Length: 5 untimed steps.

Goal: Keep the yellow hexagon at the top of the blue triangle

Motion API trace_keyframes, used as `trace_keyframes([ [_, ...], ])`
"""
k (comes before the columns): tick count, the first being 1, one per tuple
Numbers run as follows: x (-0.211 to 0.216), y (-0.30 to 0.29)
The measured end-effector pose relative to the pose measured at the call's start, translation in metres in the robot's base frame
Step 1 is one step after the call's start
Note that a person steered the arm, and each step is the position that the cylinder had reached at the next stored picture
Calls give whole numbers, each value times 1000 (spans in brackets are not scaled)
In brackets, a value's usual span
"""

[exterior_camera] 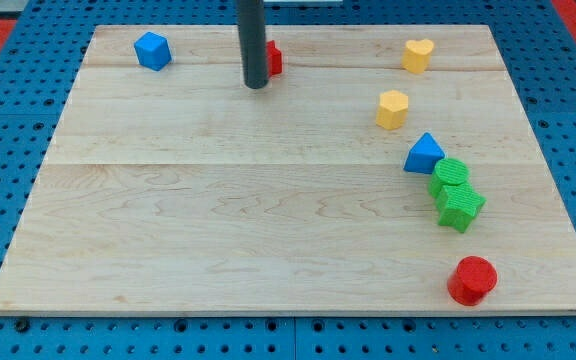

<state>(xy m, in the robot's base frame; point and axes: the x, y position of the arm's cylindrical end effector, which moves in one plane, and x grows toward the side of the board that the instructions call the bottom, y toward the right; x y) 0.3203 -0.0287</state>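
The yellow hexagon [392, 108] lies on the wooden board [218, 230] at the view's right. The blue triangle [424, 153] lies just below it and slightly to the right, with a small gap between them. My tip [256, 86] rests on the board near the view's top centre, far to the left of both blocks. It stands right beside a red block [274, 58], which the rod partly hides.
A yellow heart [418, 54] lies at the top right. A blue cube [152, 50] lies at the top left. Two green blocks [451, 174] [459, 206] sit against the blue triangle's lower right. A red cylinder [471, 280] lies near the bottom right.
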Motion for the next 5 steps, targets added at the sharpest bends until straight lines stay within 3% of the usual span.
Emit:
trace_keyframes([
  [1, 25, 48],
  [2, 24, 148],
  [5, 21, 273],
])
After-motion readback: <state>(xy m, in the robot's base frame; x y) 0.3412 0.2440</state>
